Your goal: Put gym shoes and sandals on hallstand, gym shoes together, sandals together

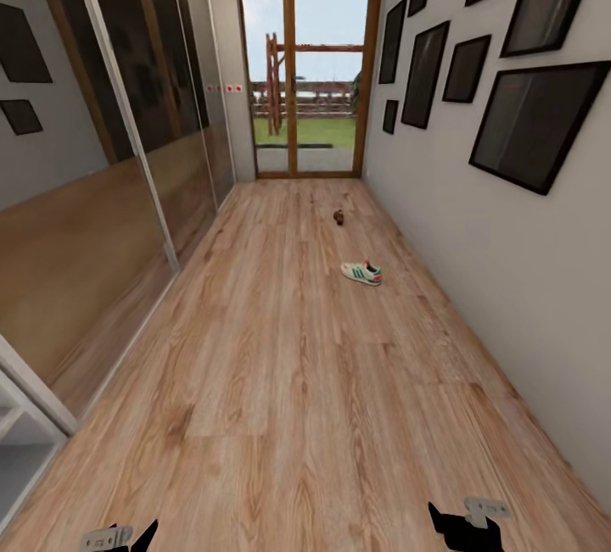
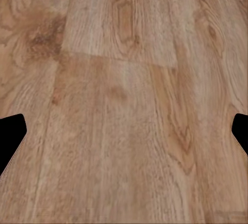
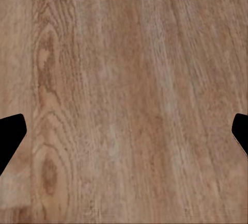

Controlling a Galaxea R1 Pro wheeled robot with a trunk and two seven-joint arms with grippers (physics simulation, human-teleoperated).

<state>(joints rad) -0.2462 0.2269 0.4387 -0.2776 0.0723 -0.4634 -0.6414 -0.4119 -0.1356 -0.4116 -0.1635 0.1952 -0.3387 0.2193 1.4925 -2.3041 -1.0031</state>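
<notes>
A long corridor floor (image 1: 280,382) of light wood planks runs to a glazed door (image 1: 307,69) at 12 o'clock. One gym shoe (image 1: 361,272) lies at 1 o'clock, a dark sandal (image 1: 339,217) beyond it. Left tool (image 2: 124,131) and right tool (image 3: 124,131) hang spread, empty.

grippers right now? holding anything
left gripper: open, holding nothing, above bare floor
right gripper: open, holding nothing

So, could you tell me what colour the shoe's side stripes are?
Green, on the white gym shoe; the head view shows it best.
</notes>
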